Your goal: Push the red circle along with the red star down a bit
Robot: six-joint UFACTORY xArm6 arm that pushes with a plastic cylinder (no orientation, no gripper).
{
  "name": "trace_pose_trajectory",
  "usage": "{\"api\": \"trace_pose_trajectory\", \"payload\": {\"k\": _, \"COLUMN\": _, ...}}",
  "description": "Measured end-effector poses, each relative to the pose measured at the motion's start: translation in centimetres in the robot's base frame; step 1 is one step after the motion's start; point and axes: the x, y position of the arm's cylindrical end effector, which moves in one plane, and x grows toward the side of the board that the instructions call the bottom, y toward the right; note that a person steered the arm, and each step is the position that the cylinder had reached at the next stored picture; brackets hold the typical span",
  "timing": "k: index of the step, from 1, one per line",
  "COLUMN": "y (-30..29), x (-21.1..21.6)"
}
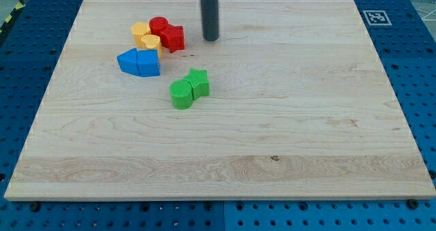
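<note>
The red circle (159, 26) and the red star (172, 37) sit touching at the board's upper left. My tip (211, 38) stands on the board just to the right of the red star, a short gap apart from it. Two yellow blocks (145, 35) touch the red circle on its left. Two blue blocks (139, 62) lie just below the yellow ones.
A green circle (181, 93) and a green star (198, 82) touch each other below and to the right of the red pair. The wooden board (272, 122) lies on a blue perforated table. A marker tag (376, 17) sits off the board's upper right corner.
</note>
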Motion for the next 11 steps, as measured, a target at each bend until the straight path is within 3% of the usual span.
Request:
{"api": "trace_pose_trajectory", "payload": {"k": 1, "y": -1.0, "x": -3.3}}
{"api": "trace_pose_trajectory", "payload": {"k": 5, "y": -12.7, "x": -3.6}}
{"api": "trace_pose_trajectory", "payload": {"k": 10, "y": -12.6, "x": -1.6}}
{"api": "trace_pose_trajectory", "payload": {"k": 11, "y": -12.7, "x": -3.7}}
